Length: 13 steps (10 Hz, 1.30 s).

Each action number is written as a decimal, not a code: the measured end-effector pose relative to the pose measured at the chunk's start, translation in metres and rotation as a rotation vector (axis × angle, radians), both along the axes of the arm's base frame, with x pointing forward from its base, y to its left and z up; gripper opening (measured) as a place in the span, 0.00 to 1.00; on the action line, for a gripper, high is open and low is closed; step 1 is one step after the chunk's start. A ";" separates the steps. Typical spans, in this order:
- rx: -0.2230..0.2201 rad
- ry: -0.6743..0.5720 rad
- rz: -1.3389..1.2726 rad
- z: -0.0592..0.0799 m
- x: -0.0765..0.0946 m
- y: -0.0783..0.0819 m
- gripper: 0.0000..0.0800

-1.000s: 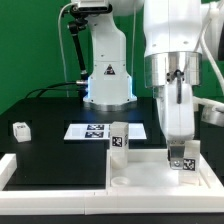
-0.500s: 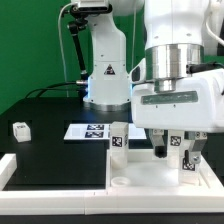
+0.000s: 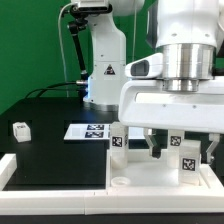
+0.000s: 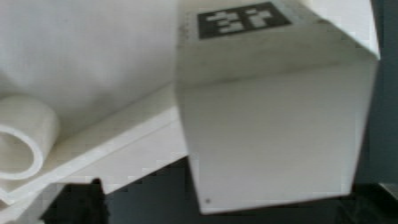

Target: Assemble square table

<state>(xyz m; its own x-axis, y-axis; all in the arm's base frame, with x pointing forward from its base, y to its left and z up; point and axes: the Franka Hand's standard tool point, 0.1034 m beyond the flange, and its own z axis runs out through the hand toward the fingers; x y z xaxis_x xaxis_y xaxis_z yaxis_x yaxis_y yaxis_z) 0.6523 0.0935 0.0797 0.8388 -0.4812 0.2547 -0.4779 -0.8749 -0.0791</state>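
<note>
The square table's white top (image 3: 150, 176) lies at the front on the exterior view's right, with a round socket (image 3: 120, 182) at its near corner. A tagged white leg (image 3: 118, 140) stands upright at its far left corner. Another tagged leg (image 3: 187, 161) stands upright near the right side, and a tag (image 3: 176, 143) shows just behind it. My gripper (image 3: 183, 150) hangs over that leg, open, a finger on each side and clear of it. In the wrist view the leg (image 4: 267, 120) and a socket rim (image 4: 18, 135) fill the picture. A dark fingertip (image 4: 71, 200) shows beside the leg.
One loose leg (image 3: 20, 129) lies on the black table at the exterior view's left. The marker board (image 3: 88, 131) lies flat behind the table top. A long white border rail (image 3: 50, 190) runs along the front. The arm's base (image 3: 108, 75) stands at the back.
The jaws have opened a little wider over the right-hand leg, which stays upright. The hand has turned about its upright axis, so its broad face now shows.
</note>
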 end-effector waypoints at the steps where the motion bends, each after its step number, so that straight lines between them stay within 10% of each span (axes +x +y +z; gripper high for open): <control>1: 0.000 0.000 0.001 0.000 0.000 0.000 0.81; 7: 0.191 0.068 0.041 0.008 -0.004 -0.007 0.81; 11: 0.185 0.080 0.024 0.004 -0.005 -0.004 0.81; 13: 0.254 0.158 -0.038 0.005 -0.014 -0.010 0.81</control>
